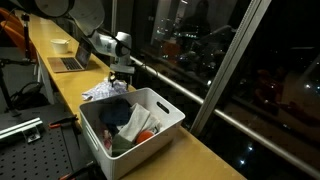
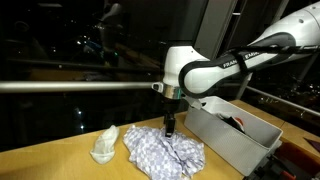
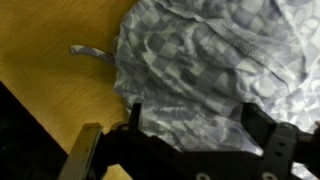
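A crumpled grey-and-white checkered cloth (image 2: 165, 152) lies on the wooden table; it fills most of the wrist view (image 3: 210, 60). My gripper (image 2: 171, 128) hangs right above the cloth, fingers pointing down. In the wrist view its two dark fingers (image 3: 195, 120) stand apart, open, with the cloth between them. In an exterior view the gripper (image 1: 122, 72) sits just behind the white bin, above the cloth (image 1: 103, 92). A thin strap of the cloth (image 3: 92, 52) lies on the wood.
A white plastic bin (image 1: 165, 108) full of mixed clothes stands beside the cloth, also in the exterior view (image 2: 225, 140). A small white crumpled cloth (image 2: 104, 146) lies nearby. A laptop (image 1: 70, 63) and a bowl (image 1: 61, 45) sit farther along. Dark windows line the table's far edge.
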### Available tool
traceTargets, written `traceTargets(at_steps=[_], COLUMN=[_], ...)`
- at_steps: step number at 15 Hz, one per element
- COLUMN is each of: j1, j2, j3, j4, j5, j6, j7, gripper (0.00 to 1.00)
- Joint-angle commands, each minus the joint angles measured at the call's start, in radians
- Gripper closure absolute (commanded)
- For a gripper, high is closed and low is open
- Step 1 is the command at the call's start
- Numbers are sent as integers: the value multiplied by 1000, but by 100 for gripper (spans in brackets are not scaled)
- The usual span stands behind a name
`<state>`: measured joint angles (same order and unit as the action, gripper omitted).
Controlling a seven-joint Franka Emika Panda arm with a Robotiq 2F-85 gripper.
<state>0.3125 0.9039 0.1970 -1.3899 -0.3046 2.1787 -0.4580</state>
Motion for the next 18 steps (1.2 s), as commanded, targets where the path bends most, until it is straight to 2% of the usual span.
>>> traceTargets(at_steps=[1,12,13,14,18], j1=[-10,-10,-10,-10,-18], j2=[-3,99,96,93,40], j3=[10,8,6,5,1], j4=[5,22,14,10,-37], j5=[18,19,18,16,17], j6=[-26,1,4,7,26], j7=[-4,11,18,24,60], gripper=[0,0,25,28,58])
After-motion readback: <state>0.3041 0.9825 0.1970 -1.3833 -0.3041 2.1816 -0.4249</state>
